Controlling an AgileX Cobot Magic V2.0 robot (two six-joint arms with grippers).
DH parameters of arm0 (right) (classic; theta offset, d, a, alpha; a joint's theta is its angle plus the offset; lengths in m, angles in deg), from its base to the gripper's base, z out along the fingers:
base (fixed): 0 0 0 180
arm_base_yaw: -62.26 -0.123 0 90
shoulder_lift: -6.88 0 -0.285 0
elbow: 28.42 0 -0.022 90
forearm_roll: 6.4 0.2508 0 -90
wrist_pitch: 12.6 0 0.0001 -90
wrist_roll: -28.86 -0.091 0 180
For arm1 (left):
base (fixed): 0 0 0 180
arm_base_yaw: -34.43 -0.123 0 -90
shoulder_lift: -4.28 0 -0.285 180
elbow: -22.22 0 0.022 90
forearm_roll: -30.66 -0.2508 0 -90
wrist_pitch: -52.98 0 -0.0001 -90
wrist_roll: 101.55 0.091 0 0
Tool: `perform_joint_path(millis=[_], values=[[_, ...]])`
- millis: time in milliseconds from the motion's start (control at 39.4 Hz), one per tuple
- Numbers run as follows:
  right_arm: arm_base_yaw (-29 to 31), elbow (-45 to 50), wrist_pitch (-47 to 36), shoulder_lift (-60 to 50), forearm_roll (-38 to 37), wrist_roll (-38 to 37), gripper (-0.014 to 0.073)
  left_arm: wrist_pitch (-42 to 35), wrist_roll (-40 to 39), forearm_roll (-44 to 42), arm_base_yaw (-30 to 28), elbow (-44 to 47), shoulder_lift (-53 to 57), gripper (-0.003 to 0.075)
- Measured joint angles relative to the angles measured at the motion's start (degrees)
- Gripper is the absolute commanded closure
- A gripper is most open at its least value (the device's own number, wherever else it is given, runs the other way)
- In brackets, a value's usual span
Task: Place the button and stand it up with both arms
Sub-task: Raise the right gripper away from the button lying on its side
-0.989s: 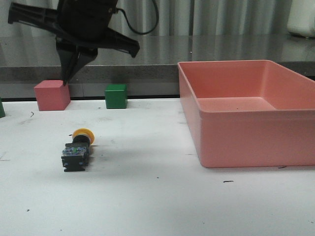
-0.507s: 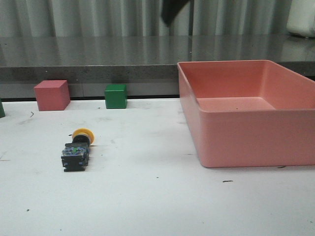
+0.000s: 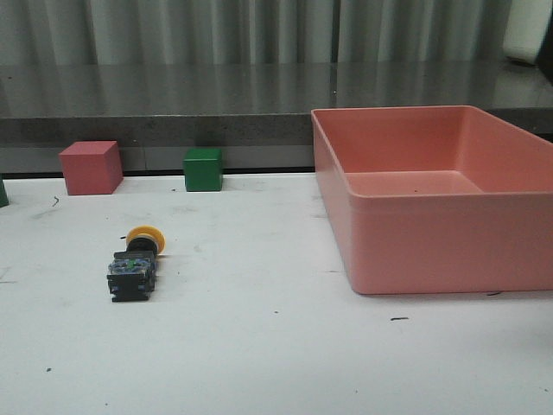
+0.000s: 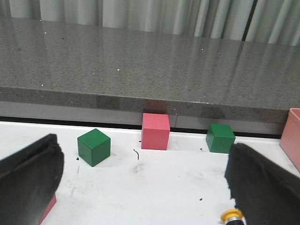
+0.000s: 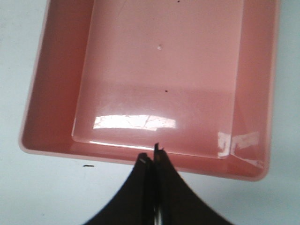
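From where I sit, the job looks placed but not stood. The push button (image 3: 136,264) lies on its side on the white bench (image 3: 259,346), toward my robot's left, its yellow cap (image 3: 146,235) pointing away from the camera and its black terminal block (image 3: 130,278) nearest me. Nothing touches it. I judge that tipping it upright onto its base is what remains, and only a dark edge of the right arm is in the front view, away from the button.

The left end effector (image 4: 140,183) is spread wide, its two black fingers (image 4: 28,178) at either side of the wrist view with nothing between them. Past them I see a green cube (image 4: 94,147), a pink cube (image 4: 155,131) and a second green cube (image 4: 220,138) along the foot of the grey counter (image 4: 140,65), and a sliver of the yellow cap just beside one finger. So that arm sits near the button, facing the back of the bench.

The right end effector (image 5: 154,161) is pressed closed, the fingertips meeting with nothing visible between them. It hangs over the pink tray (image 3: 415,259), looking down near one rim.

The tray is the only container here, standing on the right side of the bench, well apart from the button. Both views show its floor bare: only glare, a few dark specks and some scuffing on one wall.
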Motion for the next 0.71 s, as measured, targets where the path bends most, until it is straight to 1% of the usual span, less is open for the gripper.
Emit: perform_joint_path(millis=[228,380,533,710], values=[[0.0,17.7,-12.8,-15.7,-3.7,0.0,0.0654,0.0,0.0,0.0,0.0,0.0,0.0,0.0048],[0.0,29.1,-20.3,-29.6,-4.4,0.0,0.0654,0.0,0.0,0.0,0.0,0.0,0.0,0.0048],[0.0,38.0,-25.9,-43.5,-4.8,0.0,0.0654,0.0,0.0,0.0,0.0,0.0,0.0,0.0048],[0.0,44.7,-33.6,-57.1,-5.6,0.1,0.0654,0.0,0.0,0.0,0.0,0.0,0.0,0.0048]])
